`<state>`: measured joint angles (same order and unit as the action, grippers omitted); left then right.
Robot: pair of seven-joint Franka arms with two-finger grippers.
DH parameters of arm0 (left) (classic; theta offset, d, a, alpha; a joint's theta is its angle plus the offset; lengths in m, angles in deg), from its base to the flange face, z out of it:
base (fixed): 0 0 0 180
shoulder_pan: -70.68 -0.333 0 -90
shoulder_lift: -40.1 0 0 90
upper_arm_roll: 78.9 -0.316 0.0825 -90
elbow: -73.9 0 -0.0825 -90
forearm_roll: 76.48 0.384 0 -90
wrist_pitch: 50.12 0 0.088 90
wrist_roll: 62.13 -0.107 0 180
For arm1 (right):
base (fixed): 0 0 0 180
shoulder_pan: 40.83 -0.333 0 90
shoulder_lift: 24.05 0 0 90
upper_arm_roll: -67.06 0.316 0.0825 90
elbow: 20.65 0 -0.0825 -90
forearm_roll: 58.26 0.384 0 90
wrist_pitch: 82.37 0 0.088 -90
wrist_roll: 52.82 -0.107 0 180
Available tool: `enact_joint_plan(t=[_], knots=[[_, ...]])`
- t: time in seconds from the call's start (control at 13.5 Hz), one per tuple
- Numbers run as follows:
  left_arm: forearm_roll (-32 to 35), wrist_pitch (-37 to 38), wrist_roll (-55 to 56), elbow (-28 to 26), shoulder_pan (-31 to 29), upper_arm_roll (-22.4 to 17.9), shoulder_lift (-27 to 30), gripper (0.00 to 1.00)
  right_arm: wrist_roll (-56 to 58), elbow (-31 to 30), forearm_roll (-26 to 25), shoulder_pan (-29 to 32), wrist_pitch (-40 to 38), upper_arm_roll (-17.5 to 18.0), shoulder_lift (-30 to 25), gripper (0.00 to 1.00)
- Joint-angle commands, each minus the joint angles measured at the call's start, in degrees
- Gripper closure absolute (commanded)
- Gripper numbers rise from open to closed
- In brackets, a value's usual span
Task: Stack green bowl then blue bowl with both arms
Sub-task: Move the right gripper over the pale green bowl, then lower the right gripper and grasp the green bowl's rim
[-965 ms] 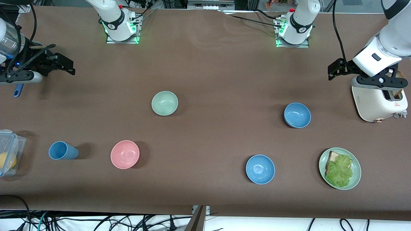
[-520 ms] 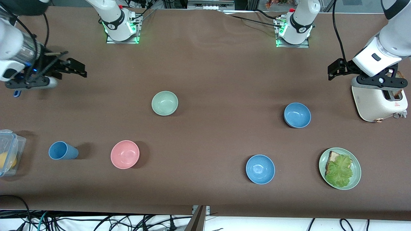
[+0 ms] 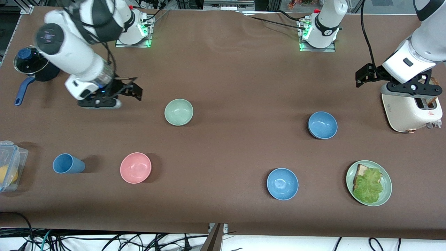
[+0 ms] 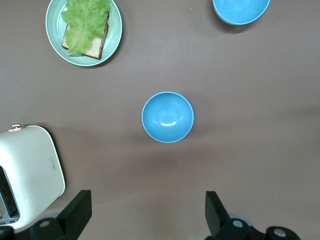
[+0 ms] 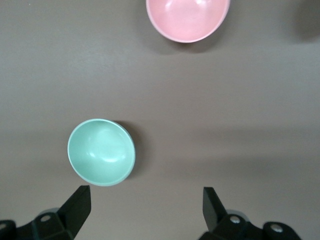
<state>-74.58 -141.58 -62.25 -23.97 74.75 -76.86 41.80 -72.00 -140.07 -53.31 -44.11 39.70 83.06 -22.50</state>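
Note:
The green bowl (image 3: 178, 112) sits on the brown table mid-way toward the right arm's end; it also shows in the right wrist view (image 5: 101, 151). My right gripper (image 3: 134, 90) hangs open and empty above the table beside it, toward the right arm's end, as its wrist view shows (image 5: 145, 200). The duller blue bowl (image 3: 322, 124) sits toward the left arm's end and lies centred in the left wrist view (image 4: 167, 117). My left gripper (image 3: 362, 76) waits open and empty above the table beside the toaster (image 3: 411, 111), as its wrist view shows (image 4: 147, 200).
A brighter blue bowl (image 3: 282, 183) and a green plate (image 3: 387, 184) with bread and lettuce lie nearer the camera. A pink bowl (image 3: 135, 167), a blue cup (image 3: 68, 164) and a plastic box (image 3: 10, 164) lie toward the right arm's end. A dark pot (image 3: 31, 64) stands there too.
The right arm has swung in from its end of the table toward the green bowl, uncovering the pot. The left arm and the bowls have not moved.

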Motion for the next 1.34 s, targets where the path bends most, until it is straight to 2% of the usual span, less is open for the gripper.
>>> enact_joint_plan(t=[0.0, 0.37, 0.74, 0.89, 1.11, 1.19, 1.26], knots=[[1.2, 1.2, 0.9, 2.1, 0.4, 0.6, -1.0, 0.0, -3.5, -2.4, 0.2, -2.0, 6.6, 0.8, 3.9, 0.01], [1.2, 1.1, 0.9, 2.2, 0.3, 0.6, -1.0, 0.0, -4.6, -3.0, -2.7, -4.0, 16.7, 0.8, 11.4, 0.01], [1.2, 1.1, 1.0, 3.3, 0.3, 0.8, -1.4, 0.0, -4.6, -5.9, -3.2, -4.0, 23.3, 0.7, 15.5, 0.03], [1.2, 1.1, 0.9, 3.4, 0.4, 0.9, -1.5, 0.0, -4.6, -7.6, -3.2, -4.0, 25.5, 0.7, 16.2, 0.12], [1.2, 1.2, 0.9, 3.5, 0.4, 0.7, -1.6, 0.0, -4.6, -7.7, -3.2, -4.0, 25.7, 0.7, 17.1, 0.32], [1.2, 1.1, 0.9, 3.5, 0.4, 0.7, -2.0, 0.0, -4.7, -7.8, -3.2, -4.0, 25.7, 0.6, 17.4, 0.36], [1.1, 1.2, 0.9, 3.5, 0.2, 0.7, -2.0, 0.0, -4.7, -7.8, -3.2, -4.0, 25.8, 0.6, 17.7, 0.37]])
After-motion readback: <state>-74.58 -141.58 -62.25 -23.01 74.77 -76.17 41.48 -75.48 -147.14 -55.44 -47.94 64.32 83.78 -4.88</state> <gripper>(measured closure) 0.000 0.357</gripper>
